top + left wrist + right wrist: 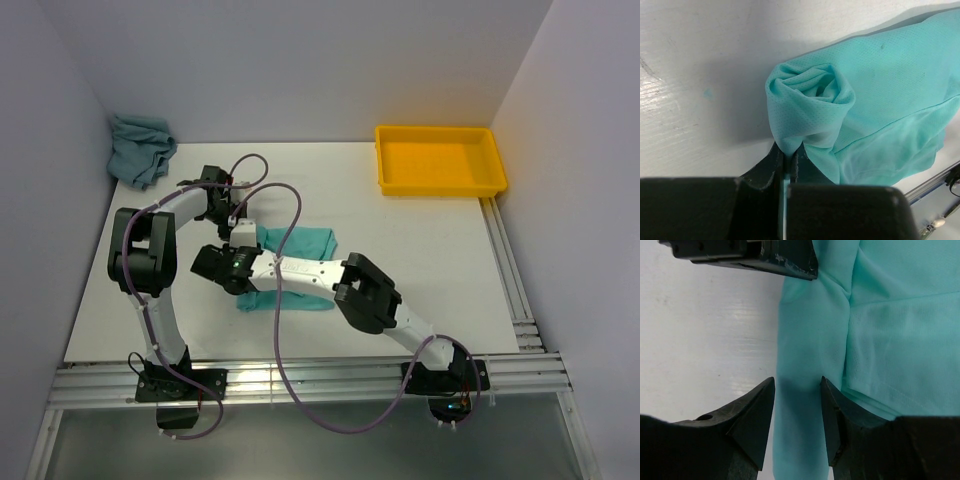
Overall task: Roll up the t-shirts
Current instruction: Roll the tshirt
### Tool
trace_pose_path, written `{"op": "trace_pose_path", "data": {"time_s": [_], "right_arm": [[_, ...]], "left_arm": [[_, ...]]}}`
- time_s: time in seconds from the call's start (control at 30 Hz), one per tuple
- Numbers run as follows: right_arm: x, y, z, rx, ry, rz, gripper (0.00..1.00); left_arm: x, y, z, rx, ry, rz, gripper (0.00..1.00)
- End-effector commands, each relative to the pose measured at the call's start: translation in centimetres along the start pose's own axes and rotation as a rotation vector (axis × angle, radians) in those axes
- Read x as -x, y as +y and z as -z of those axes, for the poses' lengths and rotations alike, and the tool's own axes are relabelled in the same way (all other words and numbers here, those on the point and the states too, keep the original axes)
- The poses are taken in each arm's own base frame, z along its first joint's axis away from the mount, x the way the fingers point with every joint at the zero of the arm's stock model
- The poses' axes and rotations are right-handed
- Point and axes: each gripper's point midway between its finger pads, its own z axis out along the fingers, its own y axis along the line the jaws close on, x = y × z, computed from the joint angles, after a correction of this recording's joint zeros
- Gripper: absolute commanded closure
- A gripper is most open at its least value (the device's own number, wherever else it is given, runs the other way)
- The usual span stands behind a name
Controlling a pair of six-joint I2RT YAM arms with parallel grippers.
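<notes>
The mint-turquoise t-shirt (305, 243) lies mid-table with its left edge wound into a roll (810, 107). My left gripper (788, 152) is shut on a pinch of fabric at the end of that roll. My right gripper (797, 385) hangs over the same roll (807, 355) farther along it. Its jaws stand apart with the roll between them, not pressed tight. In the top view both grippers meet at the shirt's left edge, left gripper (233, 226) behind, right gripper (216, 266) in front. The grey-teal t-shirt (140, 148) sits crumpled in the far left corner.
A yellow tray (440, 160) stands at the back right. White walls close the table on the left, back and right. The left gripper's black fingers (765, 260) show at the top of the right wrist view. Purple cables loop over the arms.
</notes>
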Motion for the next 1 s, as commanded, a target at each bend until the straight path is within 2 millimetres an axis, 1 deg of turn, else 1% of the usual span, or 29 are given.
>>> {"op": "trace_pose_path", "data": {"time_s": [0.0, 0.17, 0.2, 0.23, 0.3, 0.37, 0.5, 0.57, 0.6, 0.67, 0.7, 0.73, 0.77, 0.8, 0.83, 0.87, 0.9, 0.93, 0.97], "right_arm": [[-0.3, -0.1, -0.7, -0.02, 0.0, 0.023, 0.5], [-1.5, 0.3, -1.3, -0.015, 0.034, 0.032, 0.49], [-2.1, 0.2, -1.6, -0.018, 0.05, 0.04, 0.49], [-2.1, 0.4, -1.6, -0.015, 0.053, 0.036, 0.48], [-2.9, 0.3, -2.0, -0.021, 0.076, 0.047, 0.46], [-3.2, 0.4, -2.2, -0.022, 0.087, 0.046, 0.46], [-4.6, -0.4, -2.8, -0.053, 0.129, 0.066, 0.44], [-5.4, -0.8, -3.1, -0.064, 0.153, 0.073, 0.47], [-5.6, -0.9, -3.0, -0.065, 0.159, 0.076, 0.48], [-6.4, -1.3, -3.3, -0.074, 0.187, 0.083, 0.54], [-6.5, -1.4, -3.3, -0.073, 0.193, 0.083, 0.57], [-7.2, -1.9, -3.6, -0.084, 0.206, 0.091, 0.61], [-7.3, -2.0, -3.6, -0.078, 0.215, 0.085, 0.64], [-7.3, -1.6, -3.8, -0.06, 0.214, 0.062, 0.69], [-8.2, -2.4, -4.1, -0.068, 0.228, 0.072, 0.76], [-7.5, -2.0, -3.5, -0.034, 0.226, 0.051, 0.78], [-6.9, -0.7, -3.7, 0.035, 0.217, 0.006, 0.8], [-8.0, -1.7, -4.1, 0.037, 0.234, 0.01, 0.83], [-6.5, -0.8, -2.9, 0.098, 0.214, -0.025, 0.83]], "left_arm": [[0.9, 1.1, 0.3, 0.077, -0.027, -0.038, 1.0], [1.0, 1.0, 0.3, 0.077, -0.027, -0.043, 1.0], [1.0, 1.1, 0.3, 0.077, -0.027, -0.043, 0.99], [0.9, 1.1, 0.2, 0.076, -0.024, -0.043, 0.98], [0.9, 1.0, 0.2, 0.069, -0.022, -0.041, 0.95], [0.9, 0.9, 0.1, 0.065, -0.018, -0.042, 0.93], [1.2, 0.7, 0.2, 0.06, -0.023, -0.047, 0.85], [1.3, 0.6, 0.3, 0.057, -0.027, -0.052, 0.82], [1.4, 0.6, 0.4, 0.057, -0.027, -0.053, 0.77], [1.5, 0.4, 0.5, 0.044, -0.028, -0.061, 0.73], [1.6, 0.3, 0.6, 0.04, -0.03, -0.062, 0.68], [1.7, 0.2, 0.7, 0.035, -0.033, -0.065, 0.65], [1.7, -0.1, 0.8, 0.023, -0.033, -0.067, 0.62], [2.0, -0.3, 1.0, 0.013, -0.041, -0.075, 0.57], [2.2, -0.4, 1.1, 0.005, -0.043, -0.076, 0.55], [2.3, -0.8, 1.3, -0.016, -0.047, -0.081, 0.52], [2.9, -0.9, 1.7, -0.027, -0.06, -0.09, 0.48], [3.0, -1.1, 2.0, -0.037, -0.062, -0.093, 0.46], [3.2, -1.3, 2.3, -0.05, -0.065, -0.097, 0.44]]}}
